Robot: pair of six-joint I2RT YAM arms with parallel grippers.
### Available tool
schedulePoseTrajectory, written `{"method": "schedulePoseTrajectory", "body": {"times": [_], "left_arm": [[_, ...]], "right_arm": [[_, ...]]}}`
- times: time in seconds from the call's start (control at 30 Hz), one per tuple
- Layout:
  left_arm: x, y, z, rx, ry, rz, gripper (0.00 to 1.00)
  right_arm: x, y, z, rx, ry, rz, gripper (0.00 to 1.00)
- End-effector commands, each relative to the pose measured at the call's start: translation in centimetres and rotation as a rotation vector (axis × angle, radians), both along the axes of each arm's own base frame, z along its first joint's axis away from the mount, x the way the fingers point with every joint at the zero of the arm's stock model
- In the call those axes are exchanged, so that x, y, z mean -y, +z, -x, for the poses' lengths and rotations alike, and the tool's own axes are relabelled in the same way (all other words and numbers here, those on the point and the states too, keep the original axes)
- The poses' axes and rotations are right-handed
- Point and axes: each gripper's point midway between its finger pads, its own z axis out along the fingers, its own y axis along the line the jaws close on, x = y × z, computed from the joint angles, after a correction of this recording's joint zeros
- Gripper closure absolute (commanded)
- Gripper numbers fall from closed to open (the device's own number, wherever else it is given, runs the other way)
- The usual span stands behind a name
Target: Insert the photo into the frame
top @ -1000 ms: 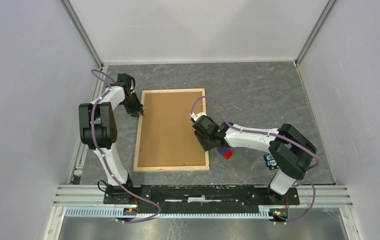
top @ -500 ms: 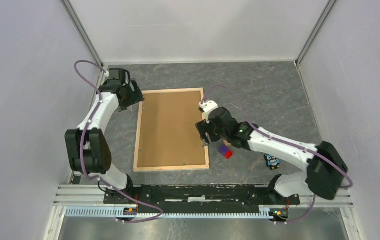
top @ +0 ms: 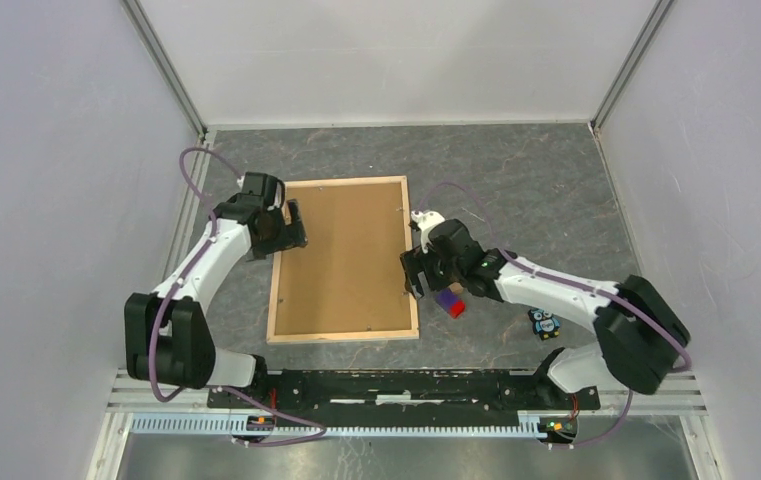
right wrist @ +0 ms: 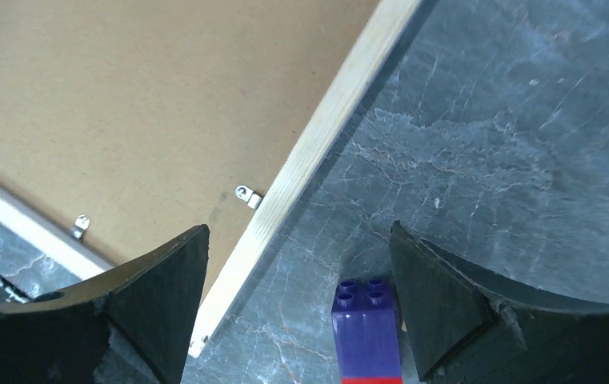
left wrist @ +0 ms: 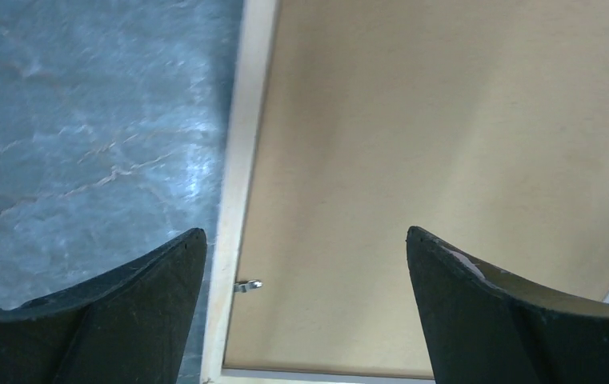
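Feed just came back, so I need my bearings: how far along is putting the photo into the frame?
Done, apparently: the brown backing board sits inside the face-down frame; a metal tab sits at the board's edge. The photo is not visible, so I cannot confirm it is underneath. In hand: nothing; left pincer and right pincer are both open above the frame's long edges. Left: verify the photo.

The frame (top: 341,258) is occupying the table's (top: 516,170) middle; a purple block (top: 450,301) is sitting just beside its right rail, while bare surface is stretching toward the far-right corner.
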Motion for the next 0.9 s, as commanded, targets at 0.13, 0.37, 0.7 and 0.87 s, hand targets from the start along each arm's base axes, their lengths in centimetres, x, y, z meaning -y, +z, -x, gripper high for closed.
{"method": "schedulePoseTrajectory", "body": {"times": [0.13, 0.37, 0.7, 0.87], "left_arm": [[-4.8, -2.6, 0.5, -0.032, 0.325, 0.206, 0.0], [-2.2, -5.9, 2.4, -0.109, 0.342, 0.365, 0.0], [2.6, -7.1, 7.8, -0.171, 0.381, 0.548, 0.0], [5.7, -5.7, 9.9, -0.13, 0.335, 0.582, 0.0]], "right_arm": [[-1.9, -1.5, -3.2, -0.107, -0.125, -0.097, 0.13], [-4.0, -3.7, -4.3, -0.192, -0.136, -0.11, 0.14], [-11.7, -2.7, -11.0, -0.201, -0.115, -0.227, 0.15], [-17.4, -1.7, -16.2, -0.171, -0.07, -0.308, 0.15]]}}
